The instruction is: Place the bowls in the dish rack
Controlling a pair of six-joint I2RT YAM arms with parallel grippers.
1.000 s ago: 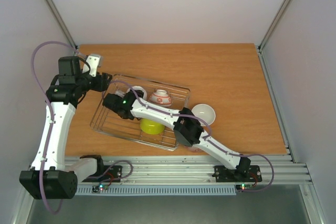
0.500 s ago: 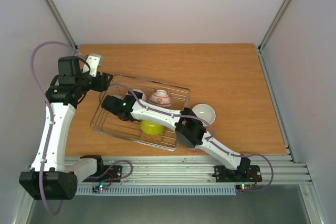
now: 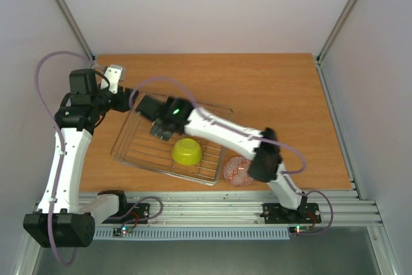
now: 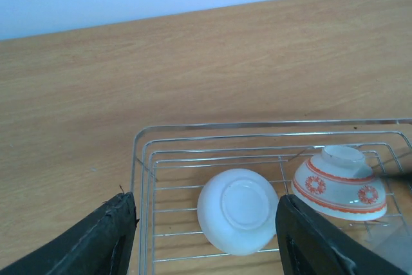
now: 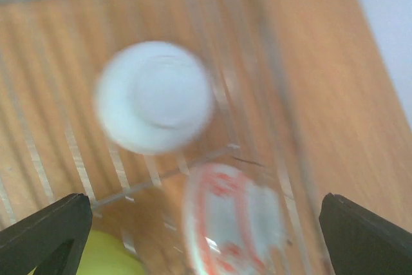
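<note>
The dish rack (image 3: pixel 126 158) lies left of centre on the table. A lime green bowl (image 3: pixel 187 151) sits upside down in its near part. The left wrist view shows a plain white bowl (image 4: pixel 238 209) and a white bowl with red pattern (image 4: pixel 340 181), both upside down on the rack's bars (image 4: pixel 138 159). My left gripper (image 3: pixel 127 100) is open and empty at the rack's far left corner. My right gripper (image 3: pixel 153 118) is open and empty above the rack's far left part. Its blurred view shows the white bowl (image 5: pixel 154 94), the red-patterned bowl (image 5: pixel 235 223) and the green bowl (image 5: pixel 109 256).
A bowl with a red-patterned inside (image 3: pixel 238 170) stands upright on the table just right of the rack's near corner, by the front edge. My right arm (image 3: pixel 225 132) stretches across the rack and hides what is under it.
My right arm has swung up and back; its gripper rose higher above the rack, its elbow moved right. The bowl with the red-patterned inside came into view. The left arm stayed put.
</note>
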